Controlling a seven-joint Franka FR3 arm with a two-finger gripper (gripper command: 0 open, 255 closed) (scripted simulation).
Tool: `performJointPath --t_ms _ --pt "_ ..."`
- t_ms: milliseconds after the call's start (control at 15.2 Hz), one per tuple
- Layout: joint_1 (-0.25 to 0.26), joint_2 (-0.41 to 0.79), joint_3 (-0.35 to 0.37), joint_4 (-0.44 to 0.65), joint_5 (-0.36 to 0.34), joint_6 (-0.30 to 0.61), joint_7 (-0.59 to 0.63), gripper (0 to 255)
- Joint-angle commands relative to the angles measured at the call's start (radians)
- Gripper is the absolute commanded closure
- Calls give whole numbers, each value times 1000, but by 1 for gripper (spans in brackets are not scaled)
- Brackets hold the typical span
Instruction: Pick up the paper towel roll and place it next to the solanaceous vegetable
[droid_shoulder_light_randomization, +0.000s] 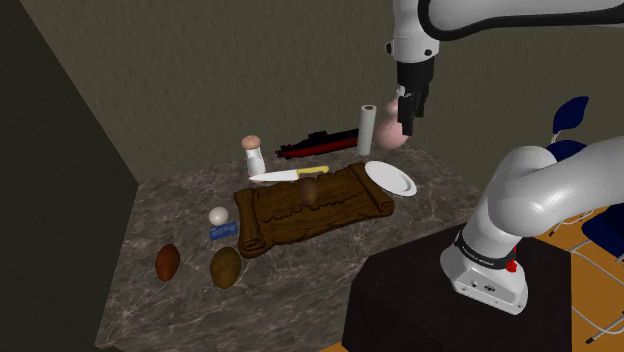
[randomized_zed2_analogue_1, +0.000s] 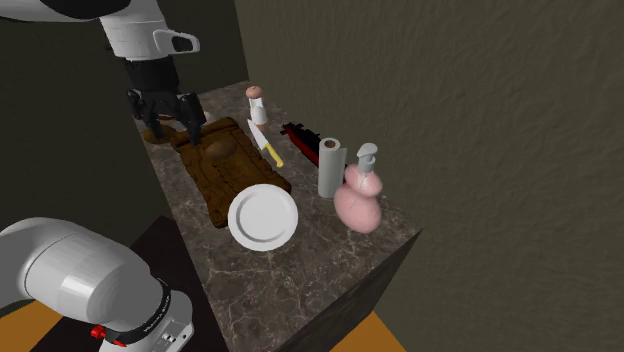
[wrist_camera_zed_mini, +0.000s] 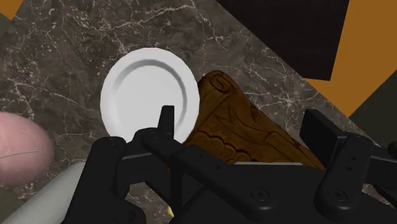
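The paper towel roll is a pale grey cylinder standing upright at the back of the marble counter, beside a pink soap dispenser. Two brown potatoes lie near the counter's front in the shoulder view's left. A third brown lump rests on the carved wooden board. My gripper hangs open and holds nothing, well above the counter over the white plate. The roll stands off to one side of it.
A yellow-handled knife, a capped shaker and a red-and-black object lie behind the board. A white egg and a small blue item sit beside it. Dark walls close the back and the shoulder view's left.
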Motion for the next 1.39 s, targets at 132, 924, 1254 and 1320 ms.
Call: performJointPath --t_ms 132,924,1254,1320 --pt "-8 32 -42 -2 -34 51 -59 0" --pt "-26 338 -273 108 -137 350 -400 0" --pt "-19 507 -353 216 -110 450 -551 0" --pt "-18 544 -368 241 -98 467 -582 0"
